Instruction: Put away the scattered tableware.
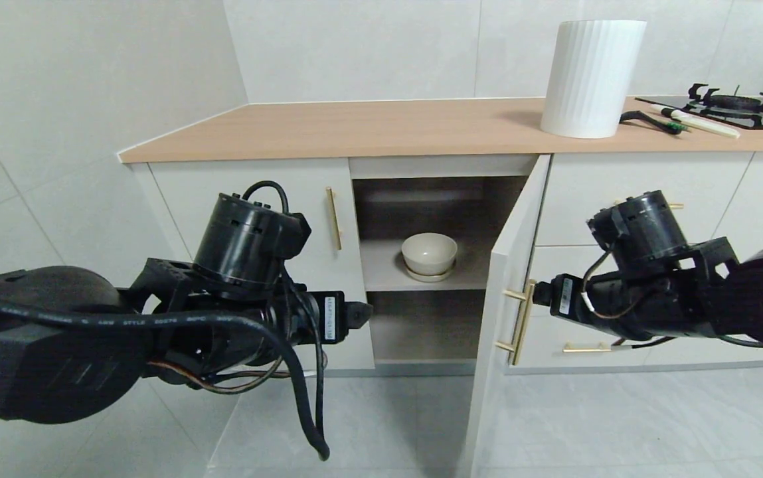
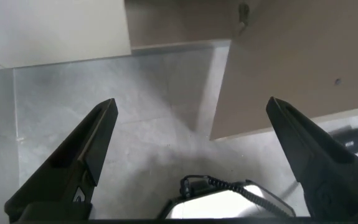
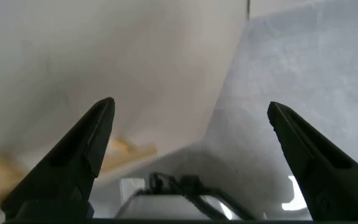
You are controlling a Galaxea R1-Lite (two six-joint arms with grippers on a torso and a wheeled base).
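Both grips gape wide, holding nothing: the left hand (image 2: 191, 102) sits centre-left in the head view before the open cabinet (image 1: 441, 166), the right hand (image 3: 190, 104) centre-right, just beside the handle (image 1: 522, 325) of the swung-out door (image 1: 507, 265). At frame centre, a cream bowl (image 1: 429, 252) rests on a saucer (image 1: 429, 274) on the cabinet's shelf (image 1: 381, 272).

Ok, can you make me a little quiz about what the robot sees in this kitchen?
1. True or false: the bowl sits on the shelf inside the open cabinet.
2. What stands on the countertop? A) a white ribbed container B) a red kettle C) a stack of cups
3. Fill in: the left gripper and right gripper are both ____.
Key: 1 true; 2 A; 3 open.
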